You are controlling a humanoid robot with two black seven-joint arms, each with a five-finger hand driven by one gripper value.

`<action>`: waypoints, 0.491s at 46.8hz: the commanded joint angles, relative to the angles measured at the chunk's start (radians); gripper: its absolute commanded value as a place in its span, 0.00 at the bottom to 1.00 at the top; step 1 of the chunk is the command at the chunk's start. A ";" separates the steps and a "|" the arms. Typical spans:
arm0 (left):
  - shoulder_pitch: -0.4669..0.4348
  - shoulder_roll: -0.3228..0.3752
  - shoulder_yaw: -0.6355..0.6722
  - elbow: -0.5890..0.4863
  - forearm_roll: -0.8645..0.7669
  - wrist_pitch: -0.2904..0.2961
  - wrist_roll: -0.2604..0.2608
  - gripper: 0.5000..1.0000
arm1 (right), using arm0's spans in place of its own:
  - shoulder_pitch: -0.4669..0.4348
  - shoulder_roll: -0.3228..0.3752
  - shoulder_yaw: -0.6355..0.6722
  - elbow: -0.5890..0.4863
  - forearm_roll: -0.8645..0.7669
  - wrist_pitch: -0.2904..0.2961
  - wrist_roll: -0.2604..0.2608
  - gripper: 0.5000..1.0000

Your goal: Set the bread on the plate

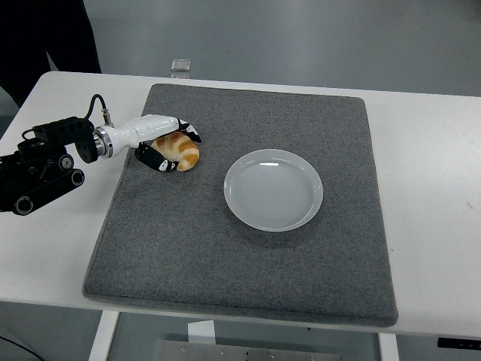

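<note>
A golden-brown croissant [180, 151] lies on the grey mat [240, 248], left of the empty white plate [273, 189]. My left hand [170, 147], white with black fingertips, comes in from the left and is curled around the croissant: the fingers lie over its top, the thumb under its near side. The bread rests at mat level, about a hand's width from the plate's left rim. My right arm is out of view.
The mat covers most of the white table [428, 173]. A small clear object [180, 66] sits at the table's far edge behind the mat. A person's dark clothing [45, 34] shows at the top left.
</note>
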 commanded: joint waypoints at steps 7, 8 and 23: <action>0.000 0.036 0.001 -0.037 0.001 -0.001 -0.032 0.00 | 0.000 0.000 0.000 0.000 0.000 0.000 -0.001 0.90; 0.000 0.042 0.001 -0.043 0.001 -0.001 -0.035 0.00 | 0.000 0.000 0.000 0.000 0.000 0.000 -0.001 0.90; -0.083 0.094 -0.025 -0.065 -0.015 0.007 -0.036 0.00 | 0.000 0.000 0.000 0.000 0.000 0.000 -0.001 0.91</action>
